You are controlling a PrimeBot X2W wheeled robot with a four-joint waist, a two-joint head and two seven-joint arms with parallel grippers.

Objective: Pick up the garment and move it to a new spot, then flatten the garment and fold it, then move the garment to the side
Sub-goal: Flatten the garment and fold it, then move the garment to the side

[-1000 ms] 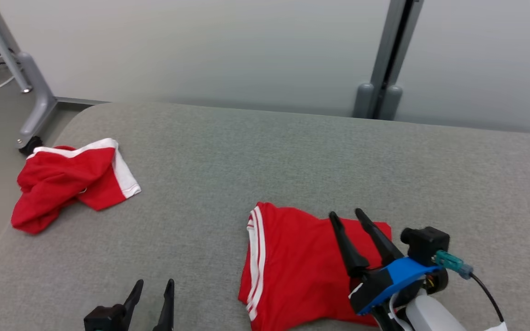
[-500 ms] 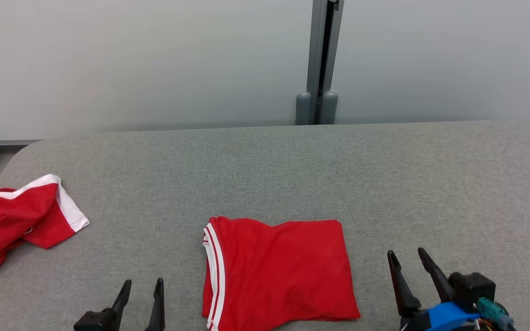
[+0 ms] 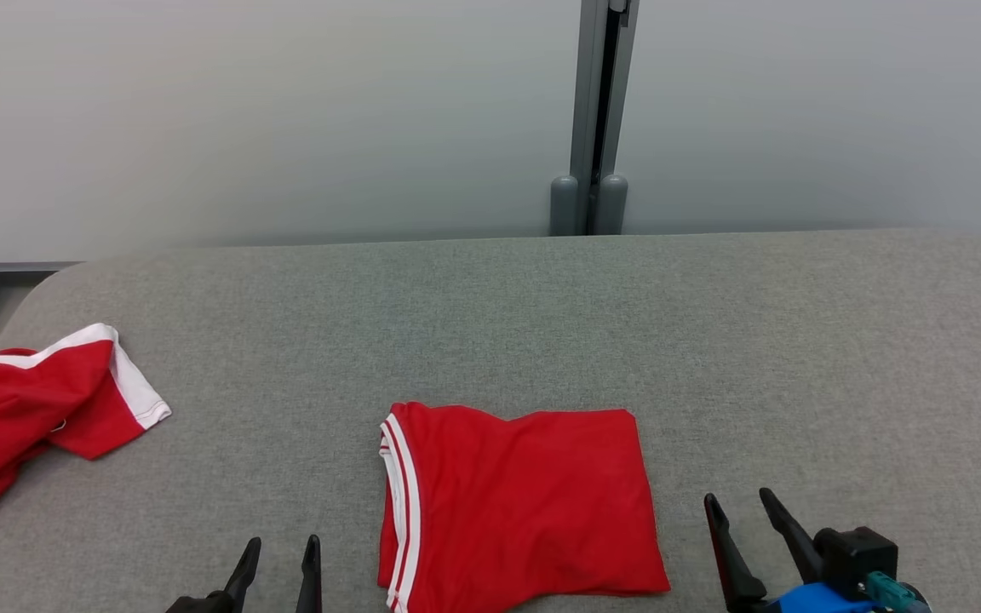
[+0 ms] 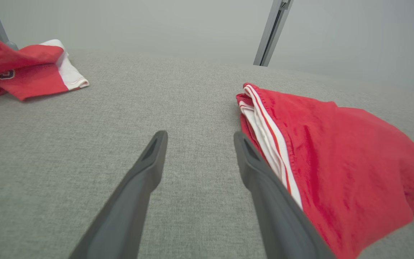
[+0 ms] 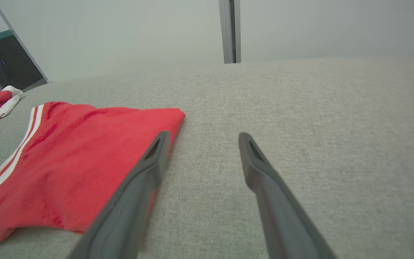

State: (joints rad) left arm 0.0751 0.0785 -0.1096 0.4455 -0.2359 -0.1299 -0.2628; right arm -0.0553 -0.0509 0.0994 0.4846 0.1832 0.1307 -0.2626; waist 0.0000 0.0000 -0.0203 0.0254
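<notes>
We are seeing the folded red garment (image 3: 520, 502) lying flat on the grey fabric surface (image 3: 542, 323), near the front edge and about centre in the head view, with its white-striped hem facing the robot's left. The left gripper (image 3: 284, 540) is sitting just left of it, jaws spread wide and holding nothing. In the left wrist view one finger is running close beside the striped hem, and we cannot tell whether it is touching the cloth. The right gripper (image 3: 737, 495) is sitting just right of the garment, jaws also wide and empty. A second red garment (image 3: 22, 426) with a white band is lying crumpled at the surface's left edge, well apart from the folded one. A grey post (image 3: 590, 119) is standing behind the surface against a pale wall.
</notes>
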